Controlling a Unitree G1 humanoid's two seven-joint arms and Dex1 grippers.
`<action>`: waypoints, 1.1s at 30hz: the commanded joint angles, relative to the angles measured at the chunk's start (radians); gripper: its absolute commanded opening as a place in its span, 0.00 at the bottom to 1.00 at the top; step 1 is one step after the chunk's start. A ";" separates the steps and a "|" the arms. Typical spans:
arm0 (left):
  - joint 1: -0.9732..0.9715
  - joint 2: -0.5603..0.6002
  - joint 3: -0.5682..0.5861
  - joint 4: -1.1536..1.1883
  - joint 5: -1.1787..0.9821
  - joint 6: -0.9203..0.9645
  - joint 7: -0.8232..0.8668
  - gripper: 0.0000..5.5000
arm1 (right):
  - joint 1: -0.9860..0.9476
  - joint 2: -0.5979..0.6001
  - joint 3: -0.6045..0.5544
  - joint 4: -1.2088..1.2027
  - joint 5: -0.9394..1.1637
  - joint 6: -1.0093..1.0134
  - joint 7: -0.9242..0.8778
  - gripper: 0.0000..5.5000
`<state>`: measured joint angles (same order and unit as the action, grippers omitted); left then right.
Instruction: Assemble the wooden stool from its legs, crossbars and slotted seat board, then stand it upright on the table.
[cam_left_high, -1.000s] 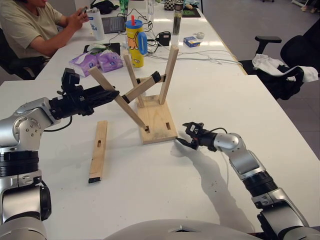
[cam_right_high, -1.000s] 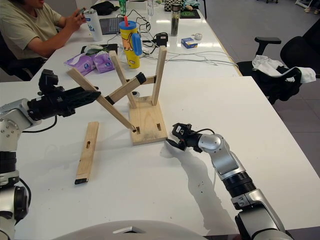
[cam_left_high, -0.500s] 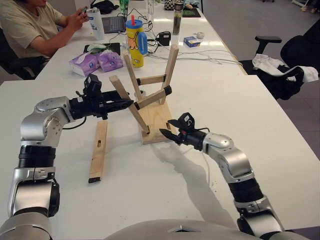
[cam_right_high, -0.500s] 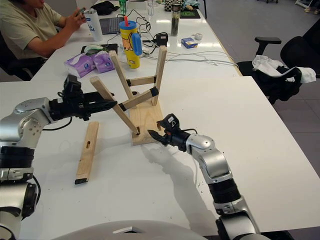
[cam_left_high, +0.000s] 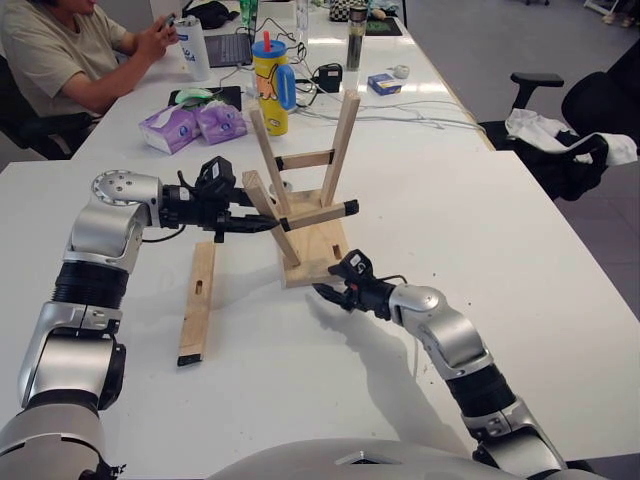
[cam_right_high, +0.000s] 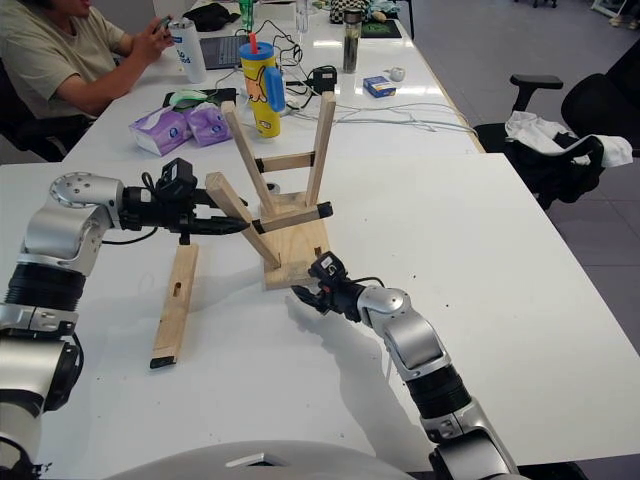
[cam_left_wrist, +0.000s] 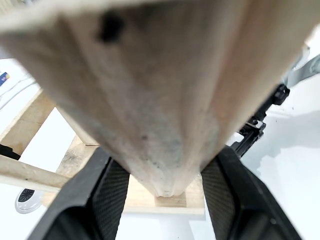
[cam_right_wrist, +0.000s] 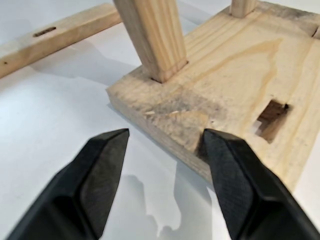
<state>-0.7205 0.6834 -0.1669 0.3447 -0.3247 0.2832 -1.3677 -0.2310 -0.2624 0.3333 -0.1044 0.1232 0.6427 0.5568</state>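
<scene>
Left gripper (cam_left_high: 262, 212) is noted clamped on a tilted leg (cam_left_high: 284, 243), whose foot is set in the seat board (cam_left_high: 322, 243), laid flat on the table (cam_left_high: 520, 230). Right gripper (cam_left_high: 334, 291) is held with jaws apart at the board's near corner. Two upright legs (cam_left_high: 340, 150) are stood in the board; a loose leg (cam_left_high: 197, 300) is laid flat alongside.

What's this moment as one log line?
left fingers shut on tilted leg | right fingers open at seat board | loose leg on table
</scene>
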 joint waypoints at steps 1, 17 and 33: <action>0.059 -0.008 -0.041 0.034 0.064 -0.022 0.007 0.37 | -0.002 -0.028 0.045 0.042 -0.034 0.082 -0.004 0.50; 0.313 0.061 0.116 -0.007 0.134 -0.163 0.238 0.74 | 0.017 -0.030 0.086 0.049 -0.020 0.206 -0.009 0.50; 0.952 -0.229 0.435 -1.027 0.206 0.745 1.000 0.94 | 0.167 0.132 0.069 -0.133 0.075 0.307 -0.138 0.50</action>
<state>0.2069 0.4885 0.2411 -0.6158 -0.1158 0.9256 -0.4120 -0.0961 -0.1488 0.3792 -0.2680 0.1943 0.8959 0.4434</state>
